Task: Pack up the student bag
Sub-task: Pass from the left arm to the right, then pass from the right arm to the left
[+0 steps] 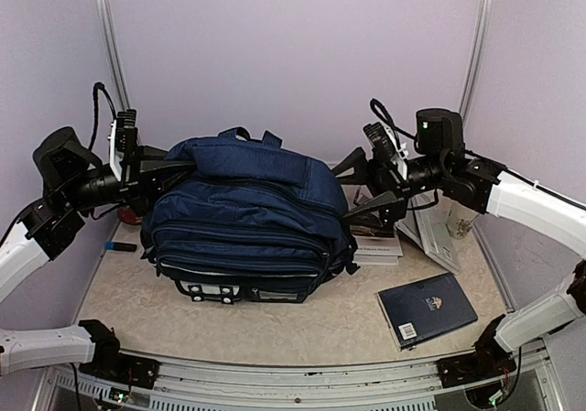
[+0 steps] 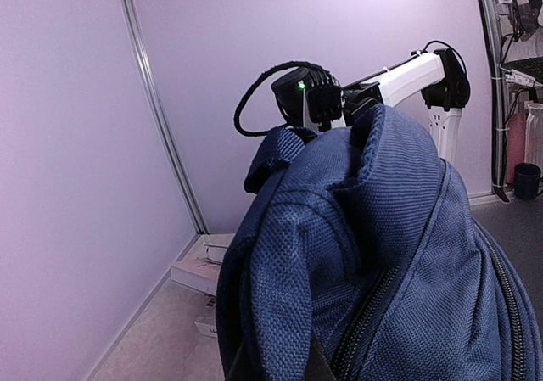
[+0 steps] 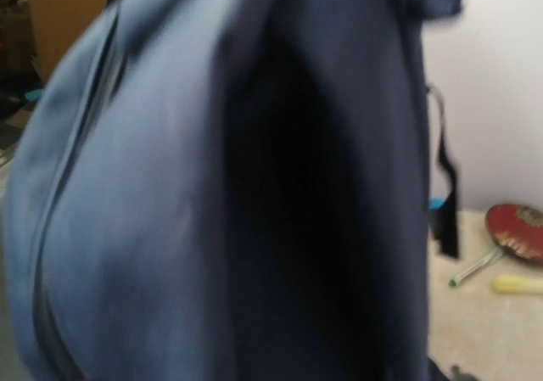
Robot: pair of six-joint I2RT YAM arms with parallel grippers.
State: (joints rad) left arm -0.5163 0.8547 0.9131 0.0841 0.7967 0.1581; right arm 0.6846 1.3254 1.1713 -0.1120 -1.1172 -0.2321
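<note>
Navy fabric filled the middle of the desk (image 1: 302, 329): the student bag (image 1: 247, 210) stood upright there, front pockets facing the near edge and top handle toward the far wall. The left gripper (image 1: 179, 175) had its jaws pinched together on a bunch of cloth at the bag's left end, which the left wrist view showed gathered right in front of the camera. The right gripper (image 1: 348, 193) hung at the bag's right end with its jaws spread apart and nothing between them. Its own camera gave only a blurred dark fold, so whether a compartment was open could not be told. Packing looked barely begun, as several things lay outside the bag. A navy hardcover book (image 1: 427, 309) sat near right, white booklets (image 1: 377, 246) just beside the bag's right side, a small blue pen-like item (image 1: 120, 246) at the left, and a red paddle (image 3: 519, 228) beyond. By my reading, opening the bag and loading these were both left to do.
</note>
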